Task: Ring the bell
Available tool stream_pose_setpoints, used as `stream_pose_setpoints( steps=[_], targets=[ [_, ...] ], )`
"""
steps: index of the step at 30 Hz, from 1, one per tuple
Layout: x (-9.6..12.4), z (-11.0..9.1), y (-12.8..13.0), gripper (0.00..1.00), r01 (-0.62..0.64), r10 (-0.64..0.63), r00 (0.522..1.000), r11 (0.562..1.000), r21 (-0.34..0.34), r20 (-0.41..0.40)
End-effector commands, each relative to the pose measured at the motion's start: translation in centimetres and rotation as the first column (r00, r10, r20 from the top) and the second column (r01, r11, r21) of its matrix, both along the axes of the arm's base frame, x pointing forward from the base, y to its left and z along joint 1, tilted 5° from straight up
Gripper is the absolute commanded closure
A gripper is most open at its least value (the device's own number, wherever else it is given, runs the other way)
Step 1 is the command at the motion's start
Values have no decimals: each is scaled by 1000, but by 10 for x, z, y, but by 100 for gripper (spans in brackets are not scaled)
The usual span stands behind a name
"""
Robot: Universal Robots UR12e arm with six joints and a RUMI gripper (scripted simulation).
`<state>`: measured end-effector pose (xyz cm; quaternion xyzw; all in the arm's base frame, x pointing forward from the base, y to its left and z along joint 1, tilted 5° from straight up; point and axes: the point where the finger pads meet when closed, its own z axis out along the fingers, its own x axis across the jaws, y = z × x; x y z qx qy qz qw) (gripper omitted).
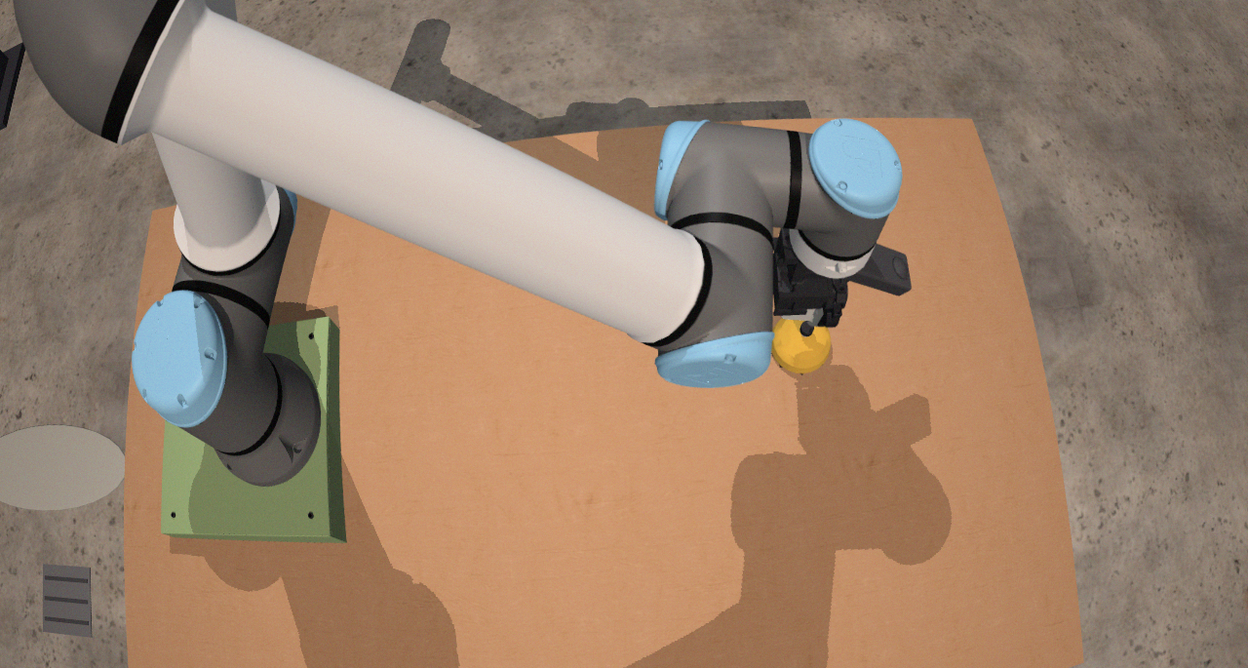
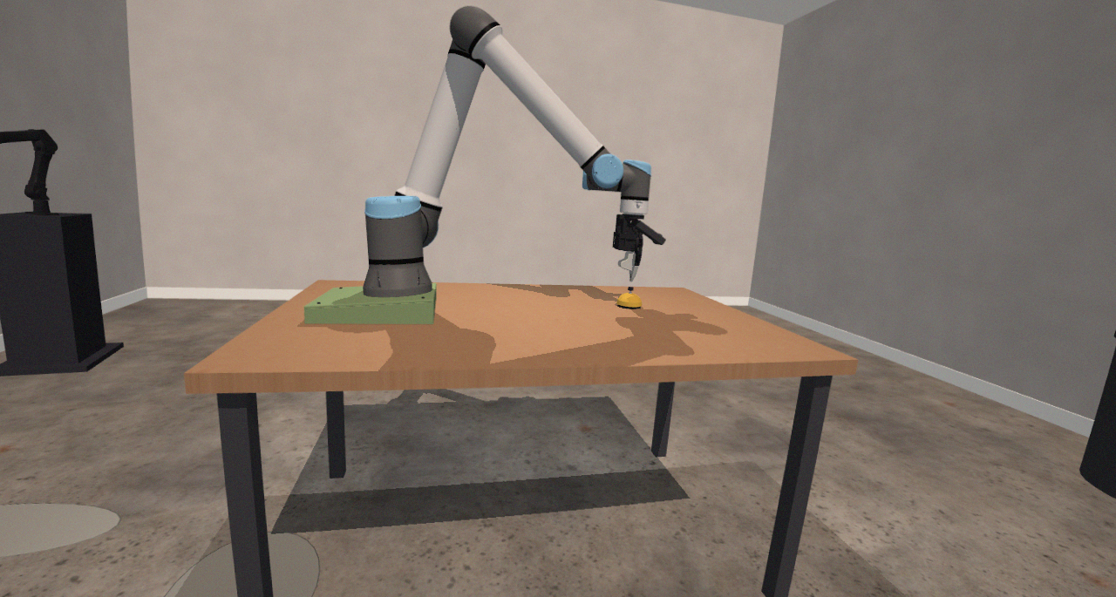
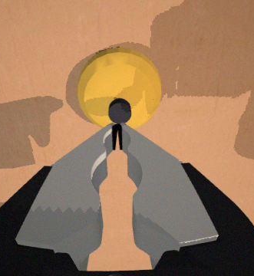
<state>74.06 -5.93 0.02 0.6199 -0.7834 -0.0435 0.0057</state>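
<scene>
We see the yellow bell (image 1: 800, 350) resting on the table (image 1: 540, 454), toward its right edge and nearer the far edge than the near one. Our claw (image 3: 117, 142) points straight down just above the bell's dark button (image 3: 120, 110), its two grey fingers pressed narrowly together with nothing between them. We cannot tell whether the tips touch the button.
</scene>
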Motion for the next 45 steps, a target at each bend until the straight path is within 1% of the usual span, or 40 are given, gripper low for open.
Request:
stream_pose_setpoints(
  steps=[1,10,45],
  targets=[
    [1,-6,0,100,0,0,1000,1000,0,2],
    [1,-10,1,100,0,0,1000,1000,0,2],
    [1,-10,1,100,0,0,1000,1000,0,2]
  ],
)
